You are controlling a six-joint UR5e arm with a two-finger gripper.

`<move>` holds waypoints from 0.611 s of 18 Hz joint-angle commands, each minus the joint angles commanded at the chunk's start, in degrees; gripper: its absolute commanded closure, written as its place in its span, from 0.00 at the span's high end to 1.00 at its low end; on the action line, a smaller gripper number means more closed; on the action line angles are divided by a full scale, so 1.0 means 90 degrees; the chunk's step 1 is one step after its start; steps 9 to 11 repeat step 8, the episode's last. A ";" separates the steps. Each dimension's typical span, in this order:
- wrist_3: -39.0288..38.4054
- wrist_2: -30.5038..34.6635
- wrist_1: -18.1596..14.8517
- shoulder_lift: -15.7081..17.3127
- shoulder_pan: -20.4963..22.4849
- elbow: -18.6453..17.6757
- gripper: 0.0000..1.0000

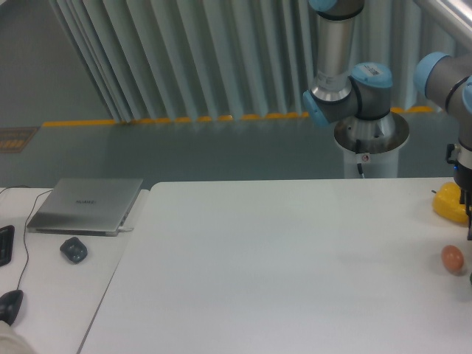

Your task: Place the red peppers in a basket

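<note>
Tool (467, 210) state hidden at frame edge, can't tell; better lowered slowly past lumpy yellow bell pepper (450, 204), not bumping it.

yellow pepper (448, 203) partly hidden, arm (459, 110) cut off

Legible text: none. Laptop (87, 204), closed, silver: a small mark sits at the middle of the lid, too blurred to read. Robot base pedestal (366, 157): a small round red-and-white sticker on its front, its wording too small to make out.
</note>
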 joint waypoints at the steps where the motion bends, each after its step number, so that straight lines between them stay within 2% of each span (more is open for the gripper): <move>1: 0.0000 0.0000 0.0000 0.0000 0.0000 0.0000 1.00; 11: 0.0000 0.0010 0.0000 0.0000 0.0000 -0.0029 1.00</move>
